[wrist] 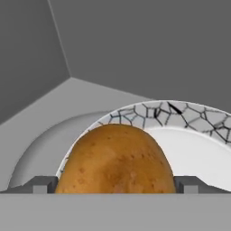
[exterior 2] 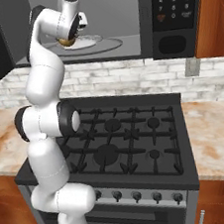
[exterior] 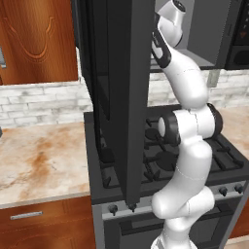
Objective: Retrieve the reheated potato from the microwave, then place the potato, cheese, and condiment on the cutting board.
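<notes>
The pincer [wrist: 115, 182] stands at its widest inside the microwave [exterior 2: 137, 20], one finger tip on either side of the potato [wrist: 115, 160] and neither yet closed on it. The potato sits on a white plate [wrist: 194, 149] with a crackle-pattern rim, on the glass turntable [exterior 2: 100, 46]. My judgement: retrieval has barely begun; gripping, lifting out, and all three placements on the cutting board remain

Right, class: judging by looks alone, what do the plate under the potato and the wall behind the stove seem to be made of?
The plate looks like glazed ceramic: smooth white centre, rim with a dark crackle pattern. The wall behind the stove looks like pale brick or stone tile, matte, with visible mortar lines. Both are rendered, so this is only how they look.
</notes>
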Controlling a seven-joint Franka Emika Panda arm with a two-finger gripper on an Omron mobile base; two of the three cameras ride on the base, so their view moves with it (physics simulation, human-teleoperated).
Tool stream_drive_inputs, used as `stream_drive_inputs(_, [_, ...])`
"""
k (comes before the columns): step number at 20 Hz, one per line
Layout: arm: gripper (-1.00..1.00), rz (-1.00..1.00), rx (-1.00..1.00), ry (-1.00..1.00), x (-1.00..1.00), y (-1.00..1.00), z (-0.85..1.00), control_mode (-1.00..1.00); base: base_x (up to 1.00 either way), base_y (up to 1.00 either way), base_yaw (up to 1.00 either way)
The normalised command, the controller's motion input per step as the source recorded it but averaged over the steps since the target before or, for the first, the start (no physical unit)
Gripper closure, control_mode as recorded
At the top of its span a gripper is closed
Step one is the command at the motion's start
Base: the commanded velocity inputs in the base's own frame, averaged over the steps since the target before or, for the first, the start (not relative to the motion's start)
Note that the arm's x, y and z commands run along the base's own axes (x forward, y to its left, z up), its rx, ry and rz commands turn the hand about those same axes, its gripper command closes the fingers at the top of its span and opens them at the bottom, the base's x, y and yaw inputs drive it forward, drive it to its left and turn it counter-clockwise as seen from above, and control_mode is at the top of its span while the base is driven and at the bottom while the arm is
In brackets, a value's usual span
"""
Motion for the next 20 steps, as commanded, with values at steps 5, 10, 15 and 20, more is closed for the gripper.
stream_drive_inputs(5, [1.00, -0.01, 0.00, -0.19, -0.31, 0.00, 0.20, -1.00, 0.00, 0.00, 0.00])
stream_drive_inputs(10, [1.00, -0.03, 0.02, -0.17, -0.43, 0.00, 0.00, -1.00, 0.00, 0.00, 0.00])
stream_drive_inputs(15, [1.00, -0.02, 0.06, -0.16, -0.40, 0.00, 0.00, -1.00, 0.00, 0.00, 0.00])
stream_drive_inputs(20, [1.00, -0.05, 0.14, -0.03, -0.49, -0.06, 0.09, -1.00, 0.00, 0.00, 0.00])
